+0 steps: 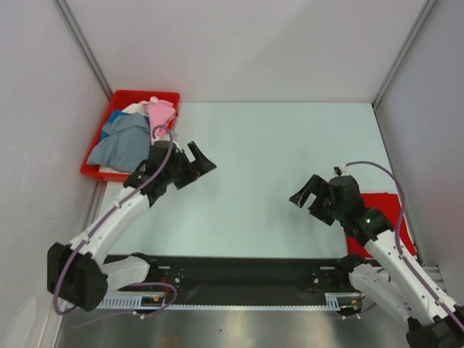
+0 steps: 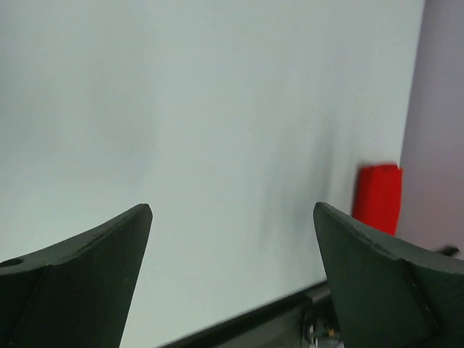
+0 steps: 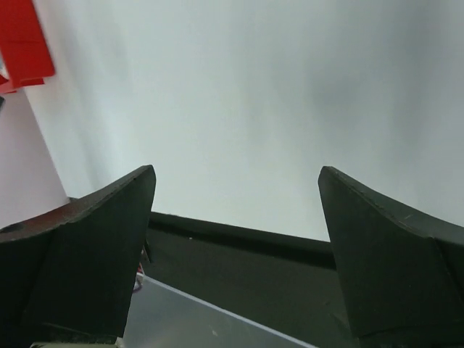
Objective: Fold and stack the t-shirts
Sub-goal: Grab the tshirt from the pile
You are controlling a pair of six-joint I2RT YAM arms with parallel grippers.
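Several t-shirts lie heaped in the red bin [image 1: 116,98] at the far left: a grey-blue one [image 1: 123,141], a light pink one [image 1: 161,112], and bits of white and blue. A folded red t-shirt [image 1: 386,210] lies at the table's right edge, partly under my right arm; it also shows in the left wrist view [image 2: 378,197]. My left gripper [image 1: 197,168] is open and empty just right of the bin, above bare table [image 2: 232,206]. My right gripper [image 1: 304,199] is open and empty left of the red t-shirt, above the table [image 3: 237,170].
The pale table [image 1: 275,145] is walled on the left, back and right. A black rail [image 1: 239,272] carrying the arm bases runs along the near edge, also in the right wrist view [image 3: 239,239]. A corner of the red bin [image 3: 25,43] shows there.
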